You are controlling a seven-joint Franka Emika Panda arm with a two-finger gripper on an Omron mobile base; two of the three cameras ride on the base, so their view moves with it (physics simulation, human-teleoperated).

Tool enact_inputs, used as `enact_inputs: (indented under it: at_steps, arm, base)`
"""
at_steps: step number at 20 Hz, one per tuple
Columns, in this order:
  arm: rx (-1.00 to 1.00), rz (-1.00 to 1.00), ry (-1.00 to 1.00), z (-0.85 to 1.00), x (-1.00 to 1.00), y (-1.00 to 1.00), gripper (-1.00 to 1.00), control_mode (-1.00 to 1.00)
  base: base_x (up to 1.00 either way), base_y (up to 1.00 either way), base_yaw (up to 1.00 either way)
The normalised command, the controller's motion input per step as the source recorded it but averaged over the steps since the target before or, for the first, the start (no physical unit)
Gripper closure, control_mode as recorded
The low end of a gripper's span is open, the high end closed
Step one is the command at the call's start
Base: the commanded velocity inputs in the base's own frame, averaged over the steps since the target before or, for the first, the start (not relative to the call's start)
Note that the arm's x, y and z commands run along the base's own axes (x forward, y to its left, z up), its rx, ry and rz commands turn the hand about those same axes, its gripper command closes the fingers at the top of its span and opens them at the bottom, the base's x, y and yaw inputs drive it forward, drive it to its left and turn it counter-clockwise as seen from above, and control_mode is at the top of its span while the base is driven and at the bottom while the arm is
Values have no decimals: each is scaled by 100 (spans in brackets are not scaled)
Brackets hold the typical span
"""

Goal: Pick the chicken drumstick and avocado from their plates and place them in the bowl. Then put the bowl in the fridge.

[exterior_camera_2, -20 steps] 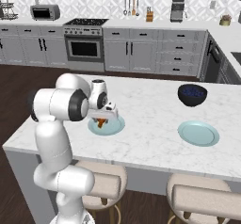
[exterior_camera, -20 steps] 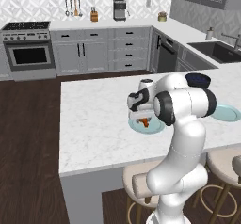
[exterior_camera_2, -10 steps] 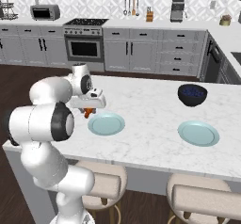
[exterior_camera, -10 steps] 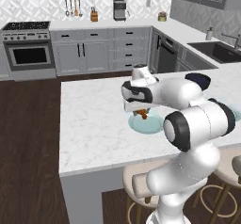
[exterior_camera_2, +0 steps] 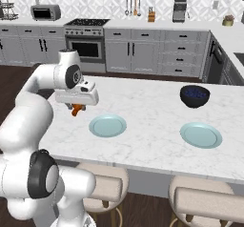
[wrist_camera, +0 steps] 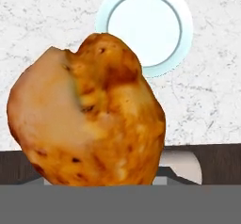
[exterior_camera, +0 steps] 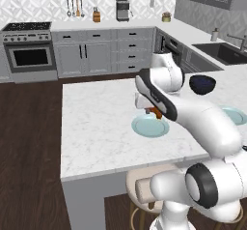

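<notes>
The hand (exterior_camera_2: 76, 108) grips the chicken drumstick (exterior_camera_2: 76, 109), lifted clear of its plate (exterior_camera_2: 107, 125) above the counter (exterior_camera_2: 147, 126), so bowl placement, the avocado and the fridge all remain.

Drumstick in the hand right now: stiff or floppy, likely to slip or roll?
The chicken drumstick probably stays stiff: it hangs from the hand above the counter without sagging. Its rounded, bumpy meat end looks uneven, so it may pivot between the fingers. Set down, it would likely rock rather than roll far, given its tapered shape.
</notes>
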Motion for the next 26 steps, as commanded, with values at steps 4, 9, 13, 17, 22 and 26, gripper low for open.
enact_inputs:
  at_steps: [4, 9, 13, 17, 22, 26]
  arm:
    - [0, 0, -5, 61, -100, 0, 100, -100]
    - [0, 0, -16, 18, -100, -7, 100, -100]
    - [0, 0, -15, 0, -100, -28, 100, -100]
    - [1, 0, -11, -18, -76, -49, 100, -100]
    - [0, 0, 0, -3, -4, 0, 100, -100]
    - [0, 0, 0, 0, 0, 0, 100, -100]
  base:
    - [0, 0, 0]
    - [0, 0, 0]
    - [0, 0, 0]
    - [0, 0, 0]
    - [0, 0, 0]
    - [0, 0, 0]
